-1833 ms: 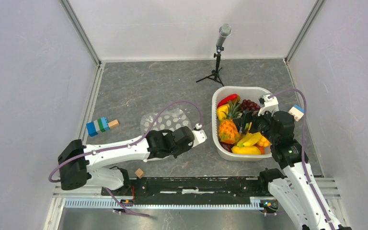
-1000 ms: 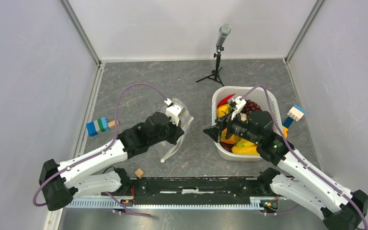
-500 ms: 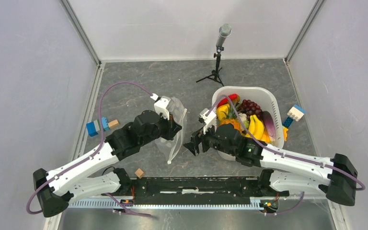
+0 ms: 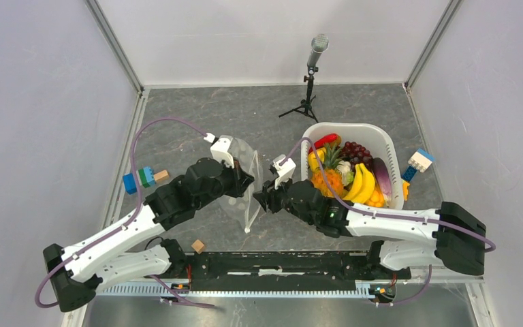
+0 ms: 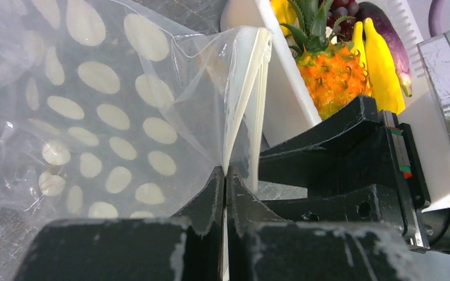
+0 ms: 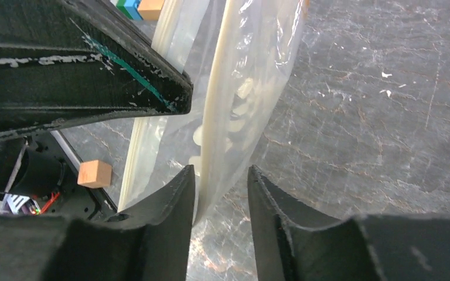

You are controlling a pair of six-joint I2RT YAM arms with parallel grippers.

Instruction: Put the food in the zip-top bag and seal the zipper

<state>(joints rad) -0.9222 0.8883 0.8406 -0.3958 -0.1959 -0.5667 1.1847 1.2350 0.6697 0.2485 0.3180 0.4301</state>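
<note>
- Two steps to go, by the look of things: filling and sealing, neither begun.
- Nearest the arm bases, just a small wooden cube (image 4: 197, 245) on the counter (image 4: 197, 122), no part of the job.
- Next out, at mid-counter: the zip-top bag (image 5: 94, 117), held up on edge and empty, nothing but its white dots showing through. Cannot tell whether the lowest corner touches the counter.
- Carried by the left claw (image 5: 224, 193), clamped fully shut on one lip of the zipper (image 5: 249, 88).
- Facing it from the right, the right claw (image 6: 220, 181): about half spread, one jaw either side of the other lip. Close around it, but no firm pinch visible; straddling rather than gripping, as far as can be seen.
- Probably wanted next: closing on that lip and drawing the mouth wide, being barely parted now.
- Farther back on the right, all the food (image 4: 346, 172) heaped in the white basket (image 4: 389, 146), with a pineapple (image 4: 327, 181) and bananas (image 4: 361, 181) among the pieces.
- Farthest off, a microphone on a tripod (image 4: 311, 75).
</note>
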